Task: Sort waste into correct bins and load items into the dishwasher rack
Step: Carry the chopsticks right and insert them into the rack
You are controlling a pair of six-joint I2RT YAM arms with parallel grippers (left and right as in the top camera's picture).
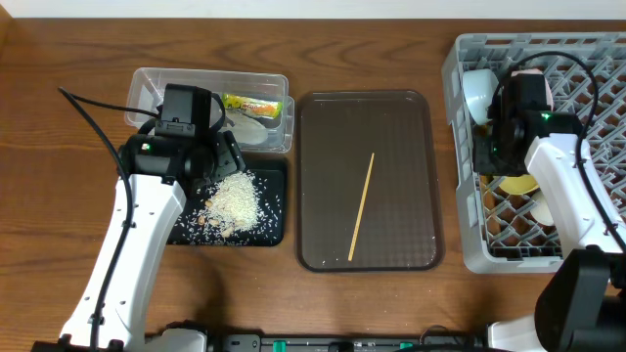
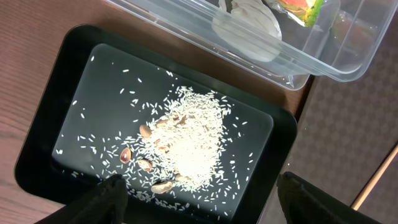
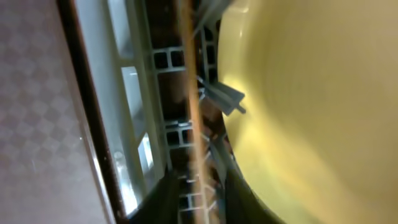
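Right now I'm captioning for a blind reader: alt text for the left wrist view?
A heap of white rice with a few brown bits lies in a black tray; beyond it, a clear tub holds a crumpled wrapper and a green wrapper.

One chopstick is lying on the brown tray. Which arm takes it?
Right. The left fingers are open and empty over the black tray, next to the brown tray holding the chopstick. The right fingers are in the dishwasher rack, opening beside the yellow plate.

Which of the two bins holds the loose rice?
The shallow black tray holds the rice; the clear tub beside it holds wrappers instead.
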